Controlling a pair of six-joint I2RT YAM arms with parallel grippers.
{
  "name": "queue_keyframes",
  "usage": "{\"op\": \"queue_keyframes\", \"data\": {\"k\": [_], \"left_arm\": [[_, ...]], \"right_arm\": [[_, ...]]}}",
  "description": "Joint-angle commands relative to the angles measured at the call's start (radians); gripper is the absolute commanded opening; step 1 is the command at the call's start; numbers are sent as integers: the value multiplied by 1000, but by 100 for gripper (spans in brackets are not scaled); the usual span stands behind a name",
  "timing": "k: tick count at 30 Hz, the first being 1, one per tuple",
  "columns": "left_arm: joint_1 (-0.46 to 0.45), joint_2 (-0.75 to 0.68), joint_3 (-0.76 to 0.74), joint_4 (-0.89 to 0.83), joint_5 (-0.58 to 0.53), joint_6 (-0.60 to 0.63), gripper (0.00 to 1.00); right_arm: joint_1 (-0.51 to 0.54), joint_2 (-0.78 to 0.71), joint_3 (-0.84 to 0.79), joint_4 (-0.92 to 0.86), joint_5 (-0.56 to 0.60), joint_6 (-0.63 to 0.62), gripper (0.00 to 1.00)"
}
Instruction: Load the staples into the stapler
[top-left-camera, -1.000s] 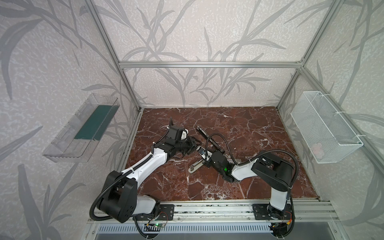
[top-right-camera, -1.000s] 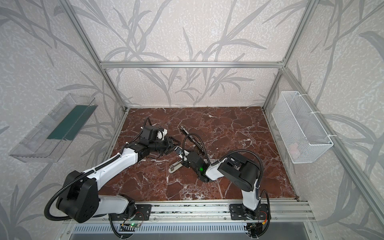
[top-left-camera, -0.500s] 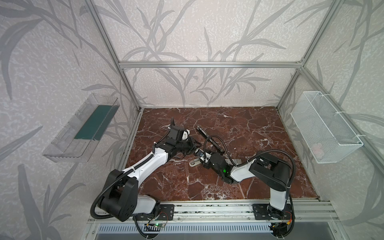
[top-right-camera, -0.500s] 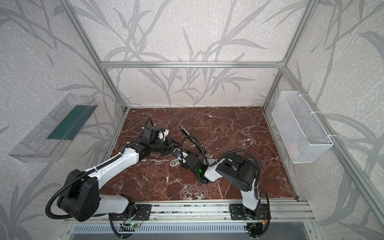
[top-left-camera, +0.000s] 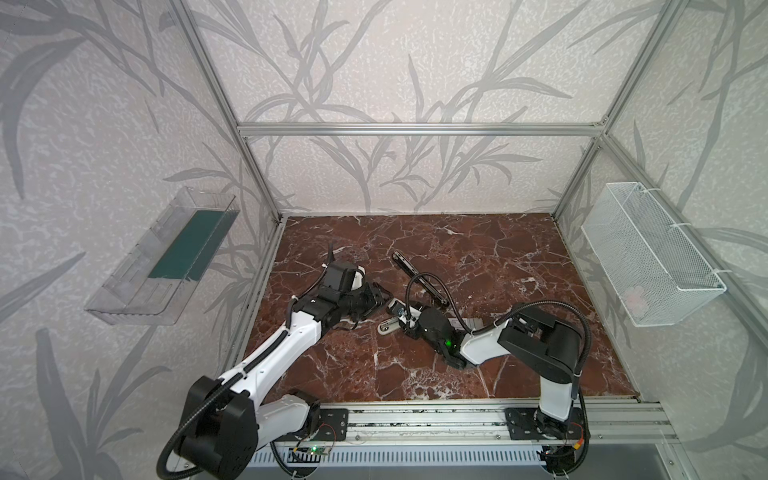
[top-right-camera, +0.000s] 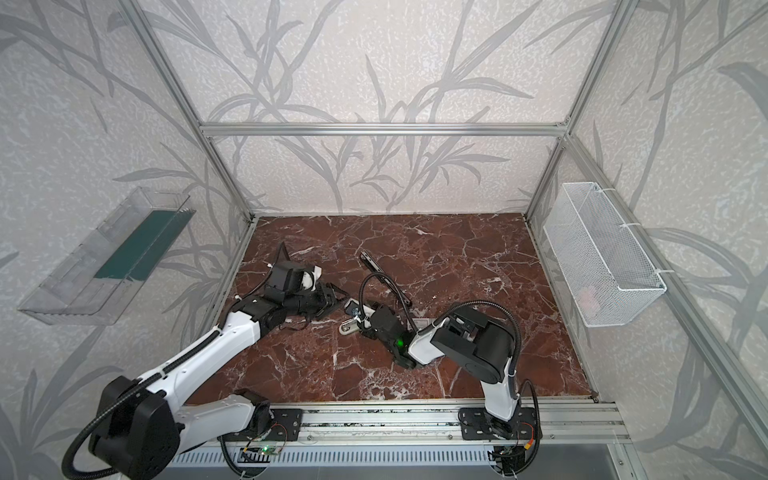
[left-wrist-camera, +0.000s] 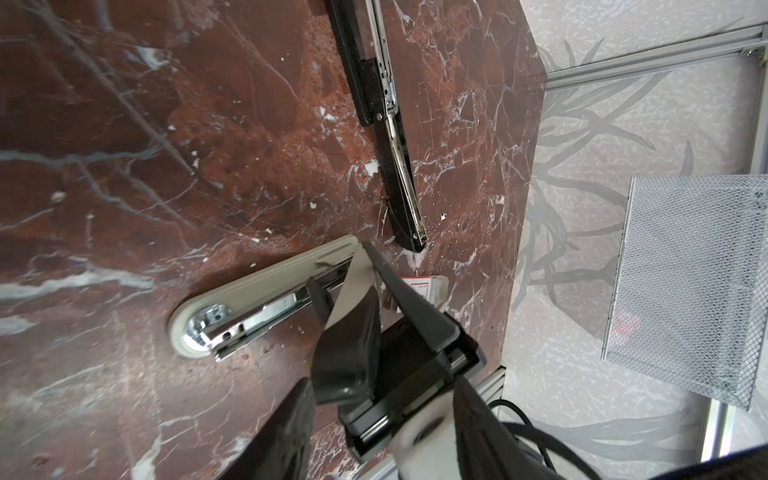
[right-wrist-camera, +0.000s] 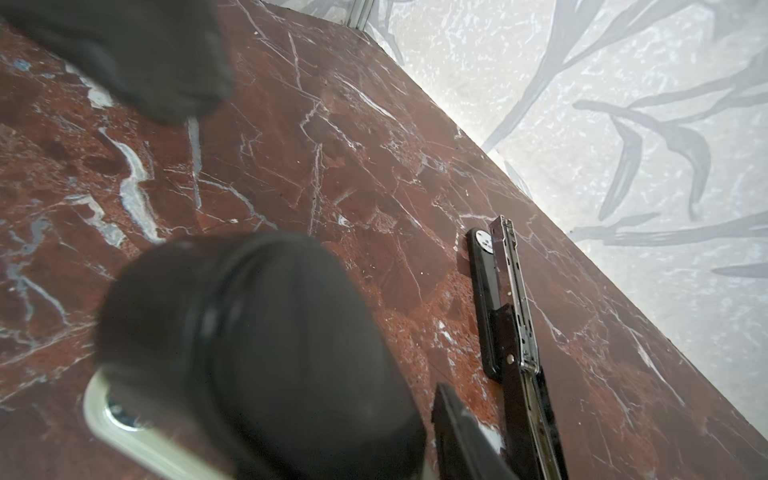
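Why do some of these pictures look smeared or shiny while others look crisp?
Right wrist view: a black shape near the lens is out of focus, the black stapler beyond is sharp. Left wrist view: glare on the metal rail of the beige stapler. Both top views: evenly lit and crisp throughout.

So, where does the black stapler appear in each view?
Both top views: black stapler lies open and slanted, mid-picture, just behind the beige stapler.
Left wrist: it lies beyond the beige stapler, tip close to it.
Right wrist: it lies near the wall, label end farthest.
Landmark: the beige stapler, seen in all four.
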Motion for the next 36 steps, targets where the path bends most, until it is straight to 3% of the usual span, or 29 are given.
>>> {"op": "queue_keyframes", "data": {"k": [1,5,12,16,19,22,29,36], "left_arm": [[3,-63,-20,-127,-35,77,59],[-1,-125,1,-286,-52,228,60],[-21,-89,130,-511,-215,529,62],[-64,-85,136,-444,-275,671,63],[-73,-53,140,-419,-224,771,62],[-124,-42,119,-364,-246,881,62],[-151,-38,59,-173,-231,951,62],[-154,38,61,-122,-206,994,61]], "right_arm": [[2,-16,25,36,10,33,45],[2,-19,22,33,-4,43,45],[2,-21,21,29,-27,46,45],[2,-15,23,27,-37,47,44],[3,-16,23,24,-41,50,44],[2,-18,23,24,-41,49,44],[2,-21,23,19,-49,54,44],[2,-24,26,18,-56,56,44]]}}
